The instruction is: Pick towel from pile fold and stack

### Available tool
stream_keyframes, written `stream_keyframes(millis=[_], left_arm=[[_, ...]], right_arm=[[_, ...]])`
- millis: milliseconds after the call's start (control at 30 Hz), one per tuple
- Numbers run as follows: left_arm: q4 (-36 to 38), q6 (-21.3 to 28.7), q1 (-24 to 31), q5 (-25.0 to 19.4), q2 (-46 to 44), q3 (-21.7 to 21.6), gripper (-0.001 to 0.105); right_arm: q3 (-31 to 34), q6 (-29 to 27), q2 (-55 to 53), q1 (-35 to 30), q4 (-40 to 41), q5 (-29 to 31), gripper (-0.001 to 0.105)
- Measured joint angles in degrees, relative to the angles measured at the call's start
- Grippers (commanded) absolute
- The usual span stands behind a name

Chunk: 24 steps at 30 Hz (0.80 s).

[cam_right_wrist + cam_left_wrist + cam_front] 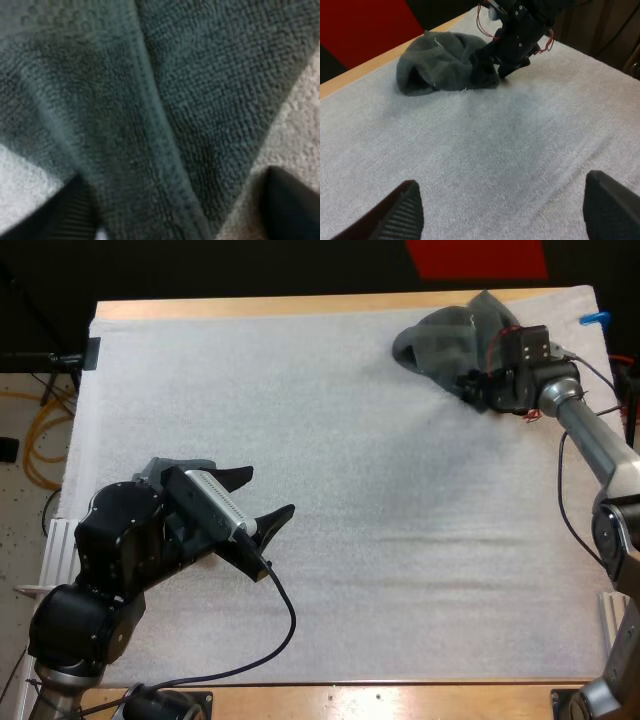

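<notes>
High view: the crumpled towel (pixel 440 337) lies at the far right of the mat (pixel 350 540). The right gripper (pixel 472 390) stands spread astride a fold of it. The left gripper (pixel 258 498) is spread and idle. Step in hand: pick. The next move calls for closing on the fold, then lifting.

text: none readable | labels: none | numbers: none

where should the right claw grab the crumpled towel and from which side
Take the hemmed fold at the edge of the crumpled towel nearest the right claw, coming down from above on that side. The fold stands up as a ridge running through the open claw's gap, so closing across it should probably pinch a single edge rather than the whole heap.
</notes>
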Motion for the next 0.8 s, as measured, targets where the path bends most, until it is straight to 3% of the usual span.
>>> stream_keyframes(millis=[33,100,367,633,800], left_arm=[[0.00,0.00,0.00,0.00,0.00,0.00,0.065],[0.00,0.00,0.00,0.00,0.00,0.00,0.065],[0.00,0.00,0.00,0.00,0.00,0.00,0.065],[0.00,0.00,0.00,0.00,0.00,0.00,0.065],[0.00,-0.09,0.00,1.11,0.00,0.00,0.065]], right_arm=[[-0.16,0.22,0.00,0.00,0.00,0.00,0.025],[-0.34,0.33,0.00,0.00,0.00,-0.41,0.000],[-0.32,-0.81,-4.11,0.00,0.23,-4.57,0.000],[-0.32,-12.56,-21.52,0.00,-0.30,-3.37,0.000],[-0.54,-15.91,-32.59,0.00,0.08,-1.85,0.000]])
